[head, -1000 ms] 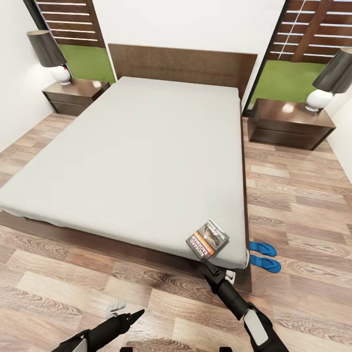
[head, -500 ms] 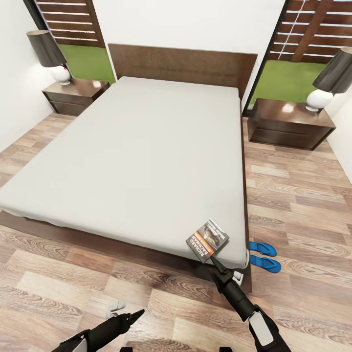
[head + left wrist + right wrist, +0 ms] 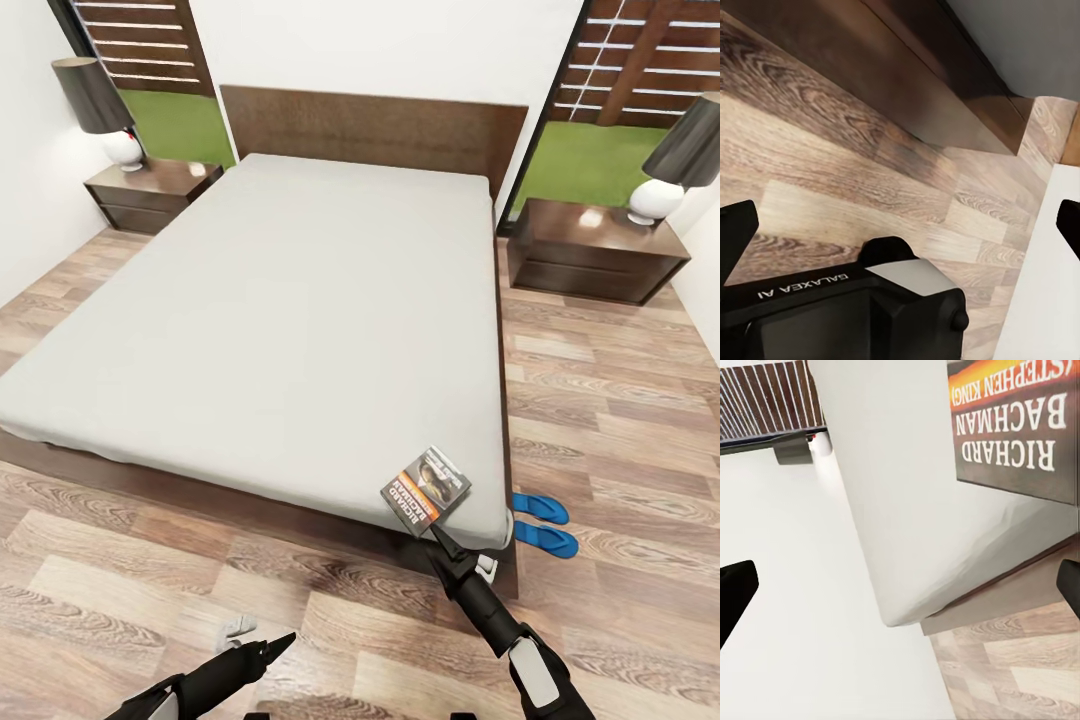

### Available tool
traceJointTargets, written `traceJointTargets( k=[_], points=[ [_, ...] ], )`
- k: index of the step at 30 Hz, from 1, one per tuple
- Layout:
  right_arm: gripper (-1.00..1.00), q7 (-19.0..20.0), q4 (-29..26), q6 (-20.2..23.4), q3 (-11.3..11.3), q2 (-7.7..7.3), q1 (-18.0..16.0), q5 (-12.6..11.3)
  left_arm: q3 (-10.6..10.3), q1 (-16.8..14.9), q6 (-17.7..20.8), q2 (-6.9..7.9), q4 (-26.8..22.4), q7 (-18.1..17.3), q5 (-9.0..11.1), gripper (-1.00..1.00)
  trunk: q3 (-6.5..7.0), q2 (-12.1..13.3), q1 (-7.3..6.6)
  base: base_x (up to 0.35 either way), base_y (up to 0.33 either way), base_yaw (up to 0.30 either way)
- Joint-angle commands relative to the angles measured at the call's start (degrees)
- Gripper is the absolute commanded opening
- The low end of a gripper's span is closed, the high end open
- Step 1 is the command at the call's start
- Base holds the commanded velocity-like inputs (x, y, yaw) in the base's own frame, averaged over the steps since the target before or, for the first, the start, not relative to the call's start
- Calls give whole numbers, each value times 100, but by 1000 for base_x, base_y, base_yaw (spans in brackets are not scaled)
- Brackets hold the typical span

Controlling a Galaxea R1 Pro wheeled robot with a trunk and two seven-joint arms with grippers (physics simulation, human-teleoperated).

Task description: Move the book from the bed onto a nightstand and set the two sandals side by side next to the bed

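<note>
Book at the bed's corner, your right tool just short of it

The book (image 3: 426,487) looked thin, light, probably bendy; your right tool (image 3: 437,535) stood apart, empty; you could pinch its overhanging near edge.

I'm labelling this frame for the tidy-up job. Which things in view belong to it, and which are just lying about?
Job:
book at the bed's near corner
two sandals on the floor beside it
left nightstand
right nightstand
right gripper near the book

Lying about:
two lamps
small white object on the floor
</note>
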Motion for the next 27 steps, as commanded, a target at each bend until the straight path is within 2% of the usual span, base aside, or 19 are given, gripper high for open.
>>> traceJointTargets(
  k=[1, 27],
  points=[
    [100, 12, -2, 48, -27, 6, -4, -5, -30, -2, -4, 3, 6, -14, 46, 100, -22, -44, 23, 0, 0, 0],
    [100, 8, -2, 45, -26, 6, -4, -5, -30, -2, -3, 3, 6, -13, 47, 100, -488, -1086, 594, 0, 0, 0]
  ],
)
